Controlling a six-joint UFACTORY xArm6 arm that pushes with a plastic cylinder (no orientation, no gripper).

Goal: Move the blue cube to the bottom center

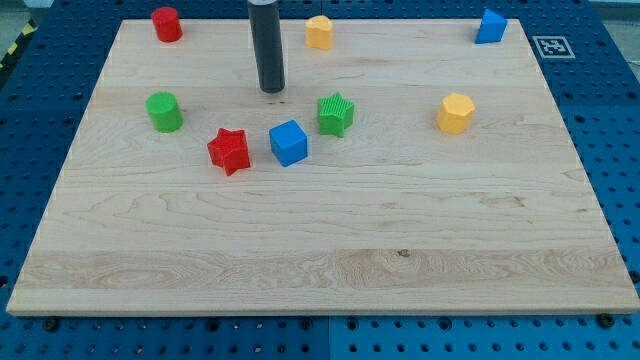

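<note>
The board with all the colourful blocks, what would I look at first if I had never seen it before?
Probably my tip, the dark rod coming down from the view's top, just above the middle cluster. Right below it sit the blue cube, the red star to its left and the green star to its upper right, packed close. The wooden board lies bare toward the view's bottom.

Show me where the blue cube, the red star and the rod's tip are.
blue cube (288,142): camera view, top face.
red star (229,150): camera view, top face.
my tip (272,91): camera view, rod's very end, above the cube.
</note>
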